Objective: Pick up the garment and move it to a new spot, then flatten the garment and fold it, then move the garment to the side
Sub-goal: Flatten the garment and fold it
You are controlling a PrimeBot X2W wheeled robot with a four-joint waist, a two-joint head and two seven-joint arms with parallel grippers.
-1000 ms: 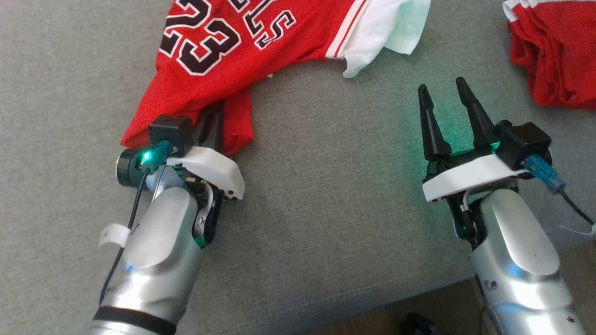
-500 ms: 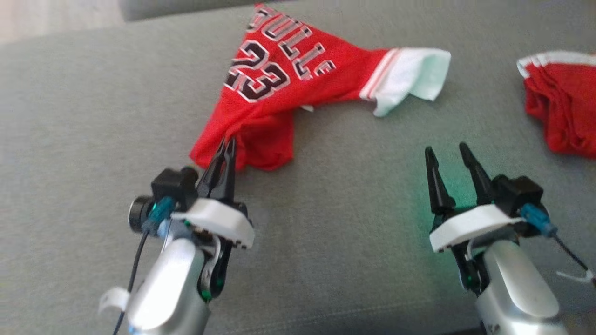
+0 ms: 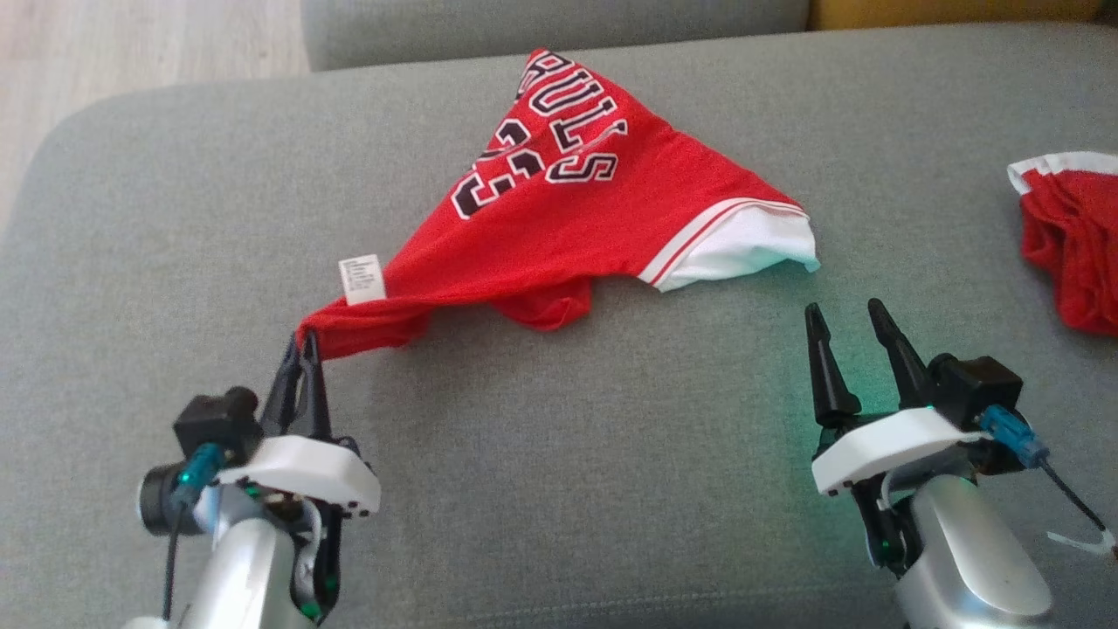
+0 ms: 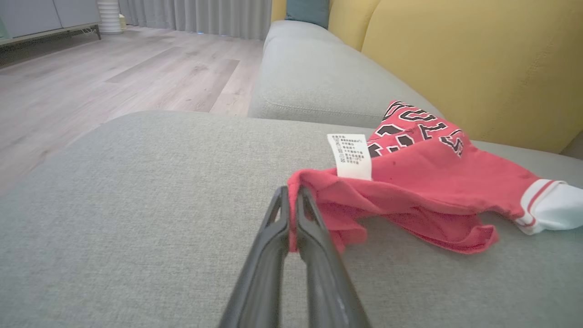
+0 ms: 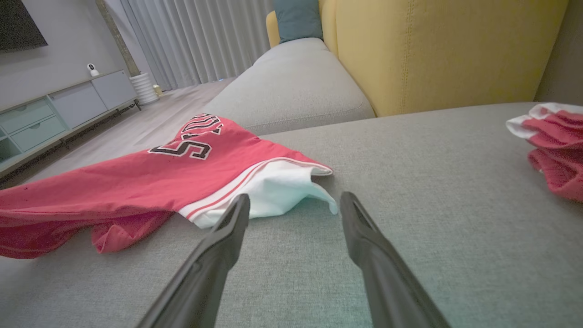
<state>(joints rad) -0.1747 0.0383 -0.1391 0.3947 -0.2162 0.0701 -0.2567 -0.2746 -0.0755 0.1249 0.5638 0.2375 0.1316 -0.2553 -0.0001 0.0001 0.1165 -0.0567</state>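
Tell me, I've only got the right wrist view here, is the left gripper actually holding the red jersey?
Observer: Yes. The left gripper is shut on one corner of the red jersey.
Operator: Anything near that corner I should know about?
Observer: A white care label stands up from the fabric just beyond the pinched corner.
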